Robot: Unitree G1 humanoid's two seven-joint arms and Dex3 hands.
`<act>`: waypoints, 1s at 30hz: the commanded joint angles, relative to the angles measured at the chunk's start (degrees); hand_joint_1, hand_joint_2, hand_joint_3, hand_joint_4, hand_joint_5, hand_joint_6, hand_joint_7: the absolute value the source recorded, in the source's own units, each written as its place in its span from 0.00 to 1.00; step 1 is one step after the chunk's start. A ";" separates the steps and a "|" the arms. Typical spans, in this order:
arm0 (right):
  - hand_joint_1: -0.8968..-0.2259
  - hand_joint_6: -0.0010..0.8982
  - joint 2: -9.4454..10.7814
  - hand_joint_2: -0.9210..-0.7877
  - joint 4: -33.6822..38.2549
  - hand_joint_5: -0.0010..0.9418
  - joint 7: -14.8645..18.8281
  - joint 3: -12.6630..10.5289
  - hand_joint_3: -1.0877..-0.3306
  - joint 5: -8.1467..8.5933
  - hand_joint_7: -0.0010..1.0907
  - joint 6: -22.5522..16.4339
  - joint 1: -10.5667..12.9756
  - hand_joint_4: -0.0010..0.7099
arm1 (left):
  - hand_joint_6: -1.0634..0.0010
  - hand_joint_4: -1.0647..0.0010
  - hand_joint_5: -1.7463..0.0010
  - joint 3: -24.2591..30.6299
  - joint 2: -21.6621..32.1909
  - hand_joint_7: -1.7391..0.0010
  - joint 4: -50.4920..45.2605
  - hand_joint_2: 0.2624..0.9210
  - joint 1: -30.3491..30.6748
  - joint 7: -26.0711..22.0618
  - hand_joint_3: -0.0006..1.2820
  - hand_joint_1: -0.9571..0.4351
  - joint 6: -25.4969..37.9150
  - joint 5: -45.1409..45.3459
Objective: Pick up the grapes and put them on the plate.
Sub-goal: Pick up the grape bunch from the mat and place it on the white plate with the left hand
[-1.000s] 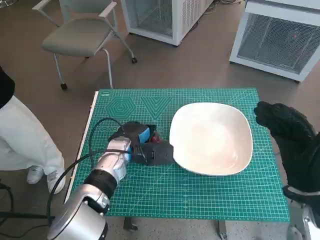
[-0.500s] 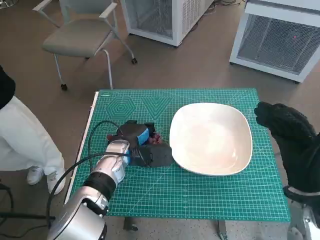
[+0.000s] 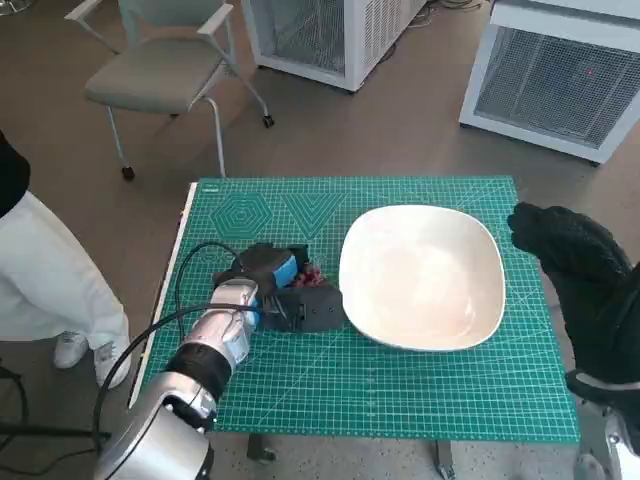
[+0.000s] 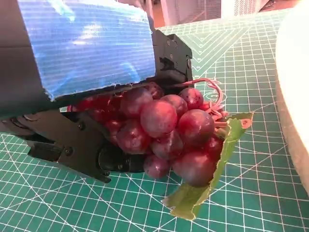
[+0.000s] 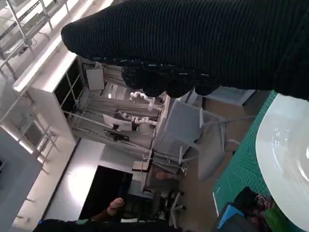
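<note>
A bunch of dark red grapes (image 3: 309, 274) with a green leaf lies on the green cutting mat (image 3: 380, 390), just left of the white plate (image 3: 425, 275). My left hand (image 3: 283, 291) grips the bunch. In the left wrist view the grapes (image 4: 169, 128) are tucked under the blue-taped back, with the black fingers (image 4: 77, 145) against them. The leaf (image 4: 212, 169) touches the mat, and the plate's rim (image 4: 295, 96) is close by. My right hand (image 3: 565, 250) hovers off the plate's right side, holding nothing. The right wrist view also shows the plate (image 5: 285, 159).
A grey chair (image 3: 165, 70) and two white cabinets (image 3: 320, 30) (image 3: 560, 75) stand beyond the table. A person's white trouser leg (image 3: 45, 280) and shoe are on the floor at the left. A black cable (image 3: 190, 265) loops over the mat by my left wrist.
My left hand has drawn slightly toward the mat's left side and closed round the grapes, which now show a little more. My right hand and the plate have not moved.
</note>
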 commanded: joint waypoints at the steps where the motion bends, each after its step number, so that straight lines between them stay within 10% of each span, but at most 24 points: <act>1: 0.54 0.15 0.32 0.00 0.27 0.05 0.08 0.19 0.67 0.38 0.77 0.57 1.04 0.65 | 0.56 0.65 0.12 0.56 0.65 0.25 0.31 1.00 1.32 -0.30 0.22 0.69 -0.24 -0.58; 17: 0.54 0.15 0.10 0.00 -0.18 0.05 0.12 -0.08 0.67 0.51 0.78 0.72 1.36 0.65 | 0.67 0.67 0.13 0.56 1.00 0.18 -0.13 0.99 0.86 -0.94 0.27 0.70 0.07 -0.97; 25: 0.54 0.15 0.21 0.00 -0.27 0.05 -0.07 0.04 0.67 0.28 0.77 0.75 1.36 0.65 | 0.43 0.67 0.02 0.65 1.95 0.87 -1.46 0.68 -0.30 -1.24 0.59 0.94 0.07 -0.94; 30: 0.54 0.15 0.36 0.00 -0.34 0.05 -0.32 0.14 0.67 -0.03 0.77 0.62 1.45 0.65 | 0.39 0.66 0.02 0.71 2.80 0.53 -3.28 0.66 -0.97 -0.91 0.53 0.78 0.08 -0.86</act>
